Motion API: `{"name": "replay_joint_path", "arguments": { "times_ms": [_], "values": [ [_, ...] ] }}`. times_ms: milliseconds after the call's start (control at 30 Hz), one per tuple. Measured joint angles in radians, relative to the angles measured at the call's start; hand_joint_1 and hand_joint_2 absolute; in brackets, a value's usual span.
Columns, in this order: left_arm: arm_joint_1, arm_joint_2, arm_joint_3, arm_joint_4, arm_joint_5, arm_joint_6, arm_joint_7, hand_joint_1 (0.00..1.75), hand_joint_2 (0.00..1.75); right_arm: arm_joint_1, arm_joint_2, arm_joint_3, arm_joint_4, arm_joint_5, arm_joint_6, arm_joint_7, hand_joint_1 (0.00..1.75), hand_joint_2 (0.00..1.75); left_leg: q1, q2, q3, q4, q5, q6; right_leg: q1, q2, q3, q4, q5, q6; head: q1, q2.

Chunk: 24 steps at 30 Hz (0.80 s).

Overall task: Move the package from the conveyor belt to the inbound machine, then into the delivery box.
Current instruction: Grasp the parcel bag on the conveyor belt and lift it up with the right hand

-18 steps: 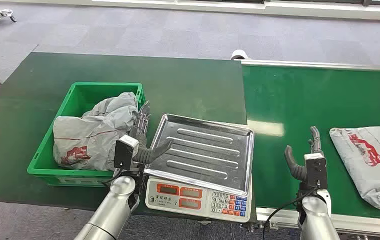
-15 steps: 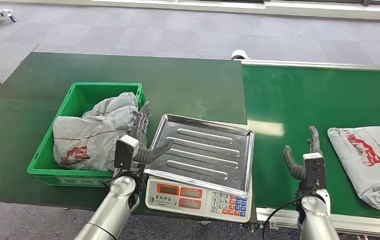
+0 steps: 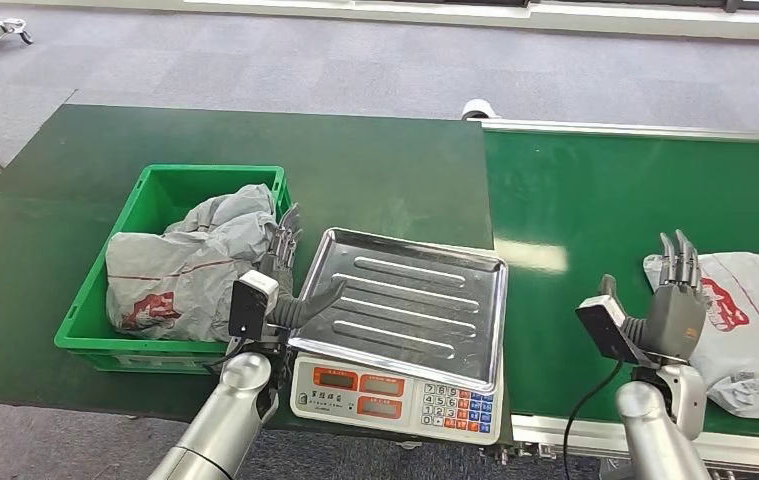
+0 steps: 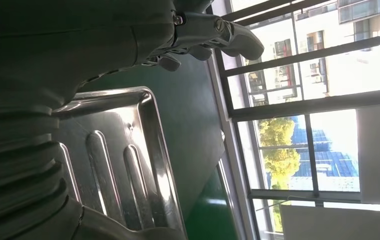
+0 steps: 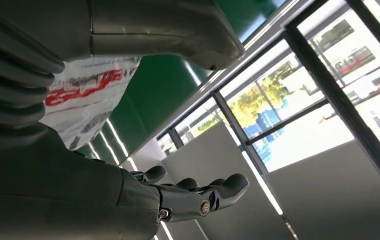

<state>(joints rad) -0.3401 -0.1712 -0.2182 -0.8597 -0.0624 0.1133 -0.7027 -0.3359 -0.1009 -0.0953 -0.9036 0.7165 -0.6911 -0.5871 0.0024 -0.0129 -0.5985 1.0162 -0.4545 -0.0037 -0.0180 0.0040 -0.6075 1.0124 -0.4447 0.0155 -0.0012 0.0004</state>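
Your package (image 3: 755,325) is a crumpled grey poly mailer with red print, lying on the green conveyor belt (image 3: 595,200) at about 4 o'clock and cut off by the frame's edge. Your right hand (image 3: 673,305) hovers at its near end, fingers spread and empty, covering that corner. Your left hand (image 3: 285,275), also spread and empty, sits between the green crate (image 3: 145,200) and the scale tray (image 3: 405,295); you can't tell whether it touches either.

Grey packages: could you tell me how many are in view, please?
2: one package lies on the conveyor belt beside the right robot hand; another fills the green crate, possibly hiding more.
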Motion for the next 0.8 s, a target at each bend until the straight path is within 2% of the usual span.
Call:
{"name": "replay_joint_path", "arguments": {
  "times_ms": [133,267,400,533,667,800],
  "values": [
    [0.001,0.000,0.000,0.005,-0.010,0.000,0.000,0.00,1.75,0.025,0.006,-0.073,-0.063,0.098,-0.006,0.058,0.00,0.00,0.000,-0.001,0.000,0.000,0.000,0.000,0.000,-0.001,0.000,0.000,0.000,0.000,0.000,0.000],
    [0.002,0.000,0.001,0.007,-0.014,0.000,0.000,0.00,1.75,0.057,0.025,-0.145,-0.148,0.295,-0.007,0.127,0.00,0.00,0.000,-0.001,0.000,0.000,0.000,0.000,0.000,0.000,0.000,0.000,0.000,0.000,0.000,0.000],
    [0.002,0.000,0.003,0.007,-0.016,0.000,0.000,0.00,1.75,0.069,0.039,-0.192,-0.191,0.338,-0.007,0.147,0.00,0.00,0.000,-0.001,-0.001,0.000,0.000,0.000,0.000,-0.001,0.000,0.000,0.000,0.000,0.000,0.000],
    [0.003,0.000,0.010,0.007,-0.023,-0.001,0.000,0.00,1.75,0.070,0.060,-0.236,-0.212,0.446,-0.007,0.206,0.00,0.00,0.000,0.000,0.000,0.000,0.000,0.000,0.000,0.000,0.000,0.000,0.000,0.000,0.000,0.000],
    [0.007,0.000,0.020,0.006,-0.033,-0.003,0.000,0.00,1.75,0.069,0.072,-0.263,-0.215,0.479,0.002,0.296,0.00,0.00,0.000,0.000,0.000,0.000,0.000,0.000,0.000,0.000,0.000,0.000,0.000,0.000,0.000,0.000],
    [0.010,0.000,0.030,0.005,-0.042,-0.008,0.000,0.00,1.75,0.059,0.072,-0.286,-0.199,0.455,0.058,0.381,0.00,0.00,0.000,0.000,0.000,0.000,0.000,0.000,0.000,0.000,0.000,0.000,0.000,0.000,0.000,0.000]
  ]
}}
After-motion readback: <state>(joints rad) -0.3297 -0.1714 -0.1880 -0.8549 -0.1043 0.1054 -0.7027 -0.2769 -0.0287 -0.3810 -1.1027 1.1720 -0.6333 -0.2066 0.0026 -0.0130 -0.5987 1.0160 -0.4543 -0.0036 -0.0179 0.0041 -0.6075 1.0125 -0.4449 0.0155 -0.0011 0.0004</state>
